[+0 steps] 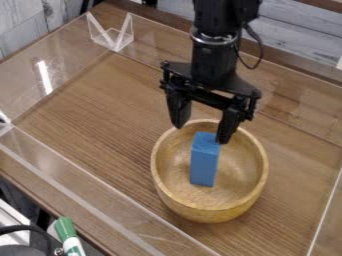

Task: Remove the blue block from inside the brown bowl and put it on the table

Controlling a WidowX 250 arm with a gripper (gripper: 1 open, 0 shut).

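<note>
Claw spread wide above the bowl, blue block inside

Claw (207, 113) stands wide open, its two tips well apart over the far rim of the bowl, with nothing in its hold. The black arm above it reaches in from 12 o'clock.

Largest is the desk (94, 110), a brown wood-grain top with low clear walls (87, 212) along its edges. On it, toward 5 o'clock, sits the round light-brown wooden bowl (168, 190). Toward 11 o'clock, near the far edge, stands a small clear plastic piece with white edges (112, 32). At 7 o'clock, beyond the clear wall, lie a black cable (30, 230) and a small green-and-white object (67, 235), too small to identify.

Smallest of the task's things is the blue rectangular block (205, 160), inside the bowl, its upper end pointing to 12 o'clock, just below the claw in the view. Whether a tip touches it, I cannot tell.
</note>
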